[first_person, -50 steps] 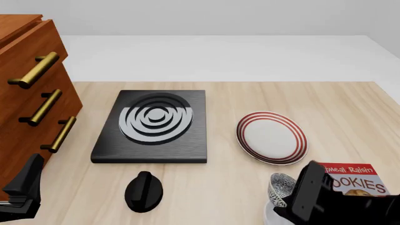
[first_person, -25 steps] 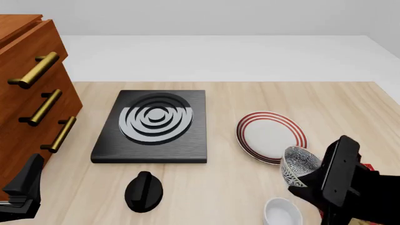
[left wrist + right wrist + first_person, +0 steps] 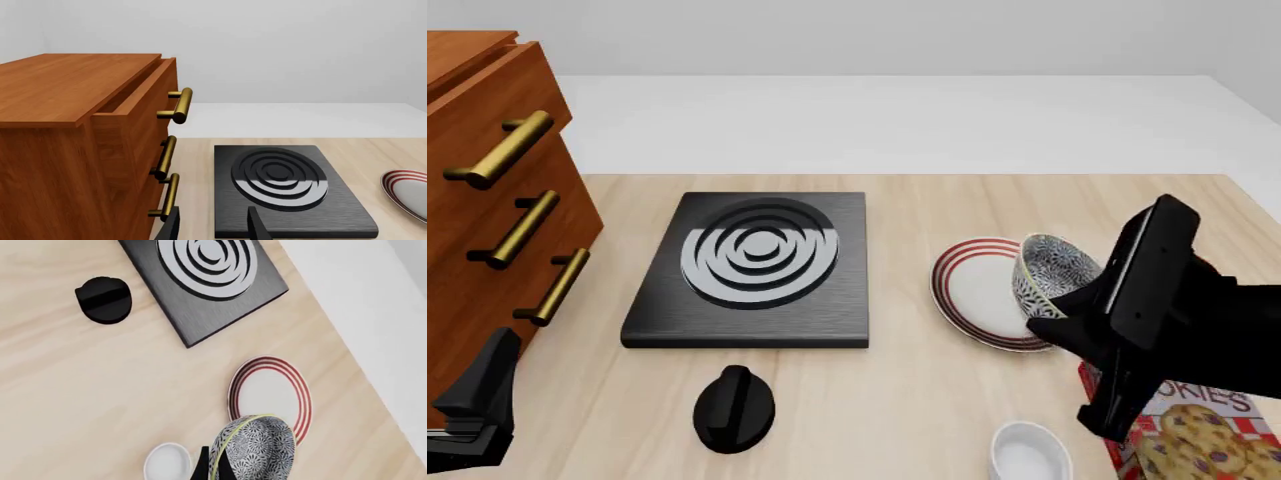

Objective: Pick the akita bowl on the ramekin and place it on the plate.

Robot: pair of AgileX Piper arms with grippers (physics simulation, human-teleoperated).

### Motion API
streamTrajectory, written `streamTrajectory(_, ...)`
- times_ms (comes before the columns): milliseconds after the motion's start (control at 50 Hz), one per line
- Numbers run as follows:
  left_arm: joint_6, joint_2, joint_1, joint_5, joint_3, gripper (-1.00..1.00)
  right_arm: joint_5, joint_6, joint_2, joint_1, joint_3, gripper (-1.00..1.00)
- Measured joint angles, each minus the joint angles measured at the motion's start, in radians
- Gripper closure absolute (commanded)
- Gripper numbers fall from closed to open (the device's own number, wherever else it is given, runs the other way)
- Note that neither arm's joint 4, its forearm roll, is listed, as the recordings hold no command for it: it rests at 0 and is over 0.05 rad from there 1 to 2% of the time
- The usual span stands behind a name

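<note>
The right gripper [image 3: 1052, 312], fingers clenched on the akita bowl [image 3: 1050, 275], has carried it off the ramekin [image 3: 1029, 452] toward 12 o'clock, still short of the plate [image 3: 974, 292], not yet ready for lowering.

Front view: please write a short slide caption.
Right gripper holds the akita bowl tilted, still short of the plate.

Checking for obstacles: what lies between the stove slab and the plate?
Only bare wooden table between the stove slab and the plate, seen in the front view.
</note>
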Motion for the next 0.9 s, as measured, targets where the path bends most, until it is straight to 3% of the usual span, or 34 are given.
streamTrajectory(900, 0.000, 0.000, 0.000, 0.000, 0.000, -1.00, -0.207, -0.043, 0.315, -0.136, -0.154, 1.00)
